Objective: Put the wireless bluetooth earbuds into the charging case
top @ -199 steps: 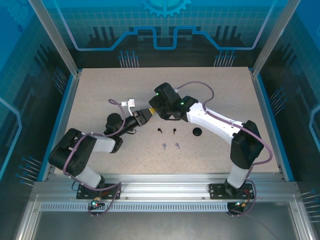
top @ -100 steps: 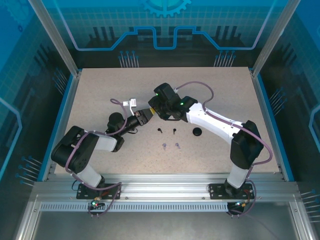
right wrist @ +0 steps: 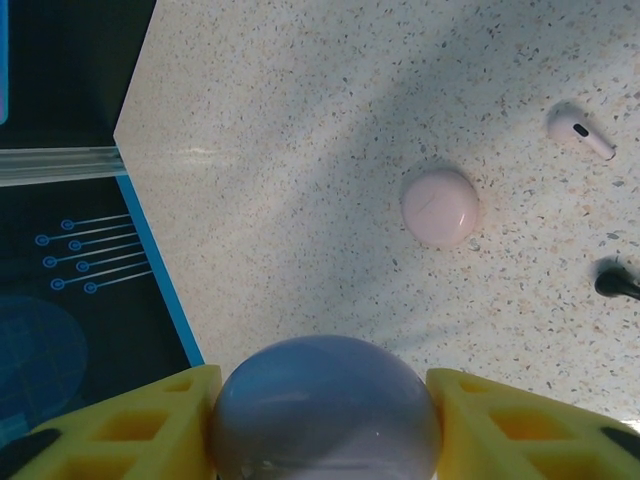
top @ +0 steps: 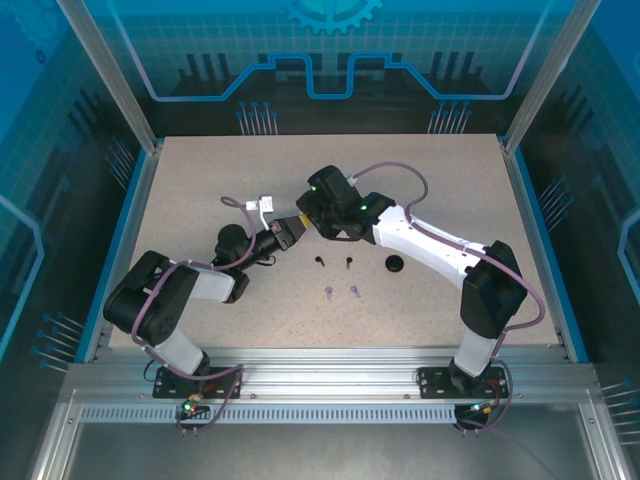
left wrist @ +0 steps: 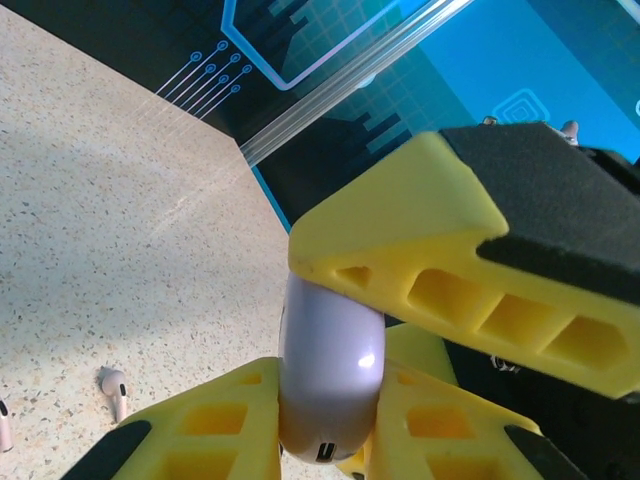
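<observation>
Both left gripper [left wrist: 325,425] and right gripper [right wrist: 325,425] seemingly clamp lavender case [left wrist: 330,350], table [top: 200,180] edges far.

Lavender case [right wrist: 325,410], between the right gripper [right wrist: 322,378] fingers [right wrist: 120,425]: lower part cut off by the bottom edge. Black earbud [right wrist: 617,284], right of that gripper: cropped at the edge. Left gripper [left wrist: 325,398] fingers [left wrist: 210,420] cover the case's flanks.

Bright, even overhead light on the surface [top: 200,190]; top view sharp throughout. Right wrist view: soft diagonal shadow bands on the surface beyond the lavender case [right wrist: 325,410], and the case itself is blurred, close to the lens. Left wrist view: small glare spot on the case's side.
</observation>
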Robot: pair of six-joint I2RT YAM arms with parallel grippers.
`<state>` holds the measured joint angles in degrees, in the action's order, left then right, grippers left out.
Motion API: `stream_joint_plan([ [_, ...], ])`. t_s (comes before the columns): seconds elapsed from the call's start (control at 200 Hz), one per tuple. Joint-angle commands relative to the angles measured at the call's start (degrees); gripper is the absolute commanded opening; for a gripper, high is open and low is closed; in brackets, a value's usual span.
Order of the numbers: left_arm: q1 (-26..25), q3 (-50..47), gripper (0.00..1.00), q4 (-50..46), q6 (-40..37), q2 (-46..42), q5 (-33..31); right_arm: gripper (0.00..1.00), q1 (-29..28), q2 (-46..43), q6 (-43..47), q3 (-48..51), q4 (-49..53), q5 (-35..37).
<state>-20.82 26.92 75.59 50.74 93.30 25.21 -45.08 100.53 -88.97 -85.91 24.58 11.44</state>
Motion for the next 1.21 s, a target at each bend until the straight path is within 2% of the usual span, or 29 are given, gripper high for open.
stream_joint_plan([
  [0.0, -0.3, 1.8, 0.05, 2.5, 1.0, 0.1, -0.4, 0.69, -1.2, -1.8, 1.5, 0.0, -2.6, 0.0],
  [0.085, -0.3, 1.8, 0.04, 1.8, 1.6, -0.8, 0.0, 0.79, -0.5, -3.7, 4.0, 0.2, -1.8, 1.4],
  [0.19, -0.2, 2.5, 0.01, -2.7, 1.5, -3.3, 2.0, 0.82, 1.1, -7.9, 10.9, 2.5, -1.9, 2.3],
  [0.28, -0.2, 3.7, 0.0, -9.7, -0.7, -6.8, 3.6, 0.83, 3.1, -12.6, 21.5, 5.8, -3.6, 1.4],
  [0.36, -0.1, 5.7, 0.0, -17.5, -3.6, -9.9, 5.3, 0.83, 5.9, -16.4, 33.7, 9.2, -6.4, -2.9],
  [0.405, -0.1, 6.9, 0.0, -21.4, -5.3, -11.5, 6.4, 0.83, 7.8, -18.6, 40.9, 11.4, -9.7, -8.0],
  [0.615, -0.1, 13.0, 0.0, -37.0, -12.7, -17.2, 11.2, 0.79, 13.0, -25.7, 62.9, 16.7, -10.8, -22.0],
  [0.77, -0.1, 16.9, 0.0, -45.2, -16.9, -18.4, 14.0, 0.78, 14.3, -27.0, 67.9, 18.1, -12.4, -29.0],
  [0.88, -0.1, 18.4, 0.0, -47.6, -17.9, -18.4, 15.3, 0.75, 14.4, -25.4, 69.0, 17.3, -13.2, -33.2],
  [1.201, 0.0, 19.1, 0.0, -48.7, -18.1, -19.3, 16.3, 0.69, 14.0, -20.1, 68.4, 16.0, -14.5, -34.6],
])
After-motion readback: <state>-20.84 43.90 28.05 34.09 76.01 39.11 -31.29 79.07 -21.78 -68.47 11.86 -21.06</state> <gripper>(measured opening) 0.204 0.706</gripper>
